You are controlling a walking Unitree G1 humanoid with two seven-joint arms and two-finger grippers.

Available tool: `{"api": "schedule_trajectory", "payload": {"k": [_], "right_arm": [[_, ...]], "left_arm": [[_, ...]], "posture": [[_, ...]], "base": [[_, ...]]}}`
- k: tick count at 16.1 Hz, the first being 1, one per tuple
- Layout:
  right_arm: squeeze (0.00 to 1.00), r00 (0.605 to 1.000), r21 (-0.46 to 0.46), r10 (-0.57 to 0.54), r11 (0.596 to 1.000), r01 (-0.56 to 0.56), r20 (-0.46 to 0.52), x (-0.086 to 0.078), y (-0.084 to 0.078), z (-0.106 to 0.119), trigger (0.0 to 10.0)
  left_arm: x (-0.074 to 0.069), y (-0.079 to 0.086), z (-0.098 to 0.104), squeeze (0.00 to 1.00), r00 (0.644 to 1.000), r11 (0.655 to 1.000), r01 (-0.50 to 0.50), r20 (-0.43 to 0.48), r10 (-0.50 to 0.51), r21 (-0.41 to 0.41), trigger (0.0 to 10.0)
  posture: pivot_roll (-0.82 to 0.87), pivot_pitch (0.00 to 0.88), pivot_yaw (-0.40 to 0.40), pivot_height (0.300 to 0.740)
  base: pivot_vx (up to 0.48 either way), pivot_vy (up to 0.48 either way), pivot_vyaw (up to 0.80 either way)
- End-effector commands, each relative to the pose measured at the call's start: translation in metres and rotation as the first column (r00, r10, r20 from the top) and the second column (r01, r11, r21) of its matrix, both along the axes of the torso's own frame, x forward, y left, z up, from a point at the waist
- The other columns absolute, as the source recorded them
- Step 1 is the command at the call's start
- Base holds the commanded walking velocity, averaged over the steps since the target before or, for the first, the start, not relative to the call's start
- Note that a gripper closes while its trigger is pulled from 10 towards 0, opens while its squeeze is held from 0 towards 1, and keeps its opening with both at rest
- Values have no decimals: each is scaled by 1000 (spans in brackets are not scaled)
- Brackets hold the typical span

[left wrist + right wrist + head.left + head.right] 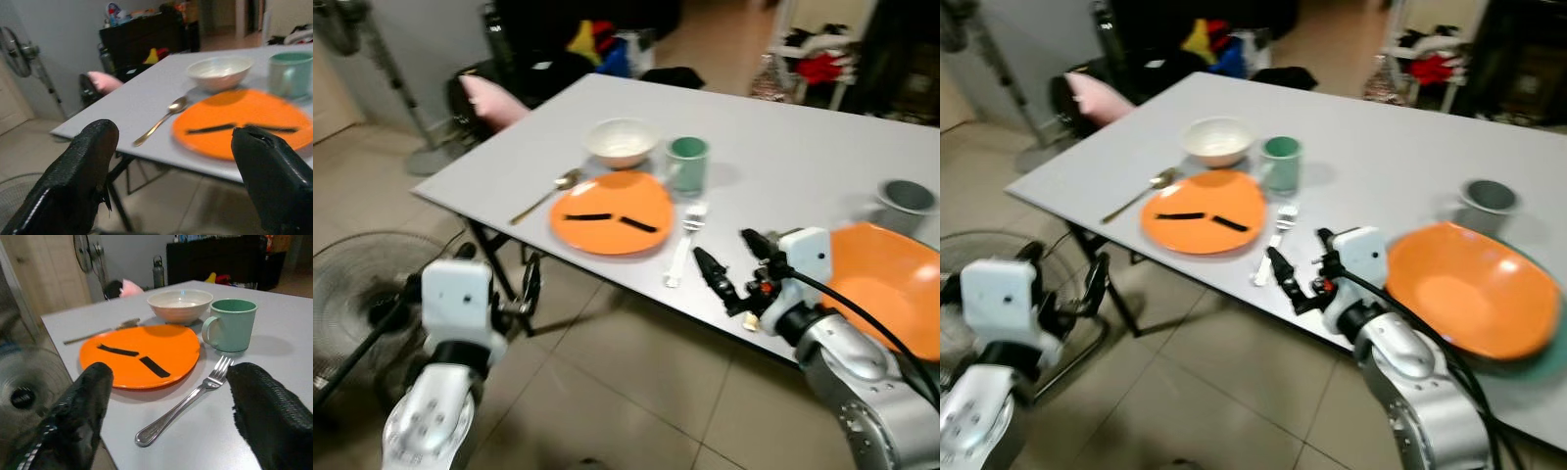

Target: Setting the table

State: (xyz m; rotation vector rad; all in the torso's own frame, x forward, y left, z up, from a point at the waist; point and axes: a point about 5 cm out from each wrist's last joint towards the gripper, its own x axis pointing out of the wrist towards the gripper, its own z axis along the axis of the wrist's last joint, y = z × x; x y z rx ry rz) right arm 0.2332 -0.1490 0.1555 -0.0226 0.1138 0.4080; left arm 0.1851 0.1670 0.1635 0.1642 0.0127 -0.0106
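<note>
**The fork lies just ahead of my right pincer**

My right gripper (732, 272) hangs at the near edge of the table (822, 166), and its two black fingers are spread wide with nothing between them. Right in front of it lies the fork (682, 245). In the right wrist view the fork (188, 401) sits between my two fingers (83, 416), a little way ahead, not touching them.

The fork is long and thin. Its handle end points toward me and the table edge. Its prongs point away, toward the green mug (687, 163). So the long line of the fork runs almost the same way my right pincer is looking. The fork lies just beside the orange plate (612, 211), on the side nearer my right arm. The plate has two black strips on it.

On the other side of the plate lies the spoon (544, 196), and the white bowl (621, 141) stands behind the plate. A second orange plate (886, 279) sits near my right arm, with a grey cup (907, 199) behind it.

My left gripper (524, 294) is out beside the table, over the floor. Its fingers are wide apart too, and empty.

I think my right arm is the one for the fork, because it is much nearer. If I need to grab it, I should turn my pincer so the fingers close across the thin handle, not along it.
</note>
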Motion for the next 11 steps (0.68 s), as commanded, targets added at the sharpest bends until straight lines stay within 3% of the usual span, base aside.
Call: {"api": "schedule_trajectory", "payload": {"k": [1,2,3,9,11], "right_arm": [[1000,1000,2,-2,1000,2,-7,4,1,0,10000],[1000,1000,11,-12,1000,12,-1,7,-1,1,10000],[1000,1000,21,-18,1000,18,-1,8,-2,1,10000],[1000,999,70,-7,997,10,-43,4,4,-7,10000],[1000,999,72,-6,997,10,-51,2,3,-8,10000]], "left_arm": [[-3,7,-3,788,1000,999,-14,-14,15,52,10000],[-7,9,-6,94,999,998,-15,-33,17,65,10000],[-9,11,-6,0,999,998,-22,-37,24,62,10000],[-11,10,-5,0,999,998,-35,-26,37,60,10000],[-10,10,-4,0,999,998,-34,-26,36,57,10000]], "posture": [[-53,0,60,740],[-50,0,56,740],[-47,0,53,740],[-45,0,52,740],[-43,0,53,740]], "base": [[0,0,800],[0,0,800],[0,0,800],[0,0,800],[0,279,800]]}}
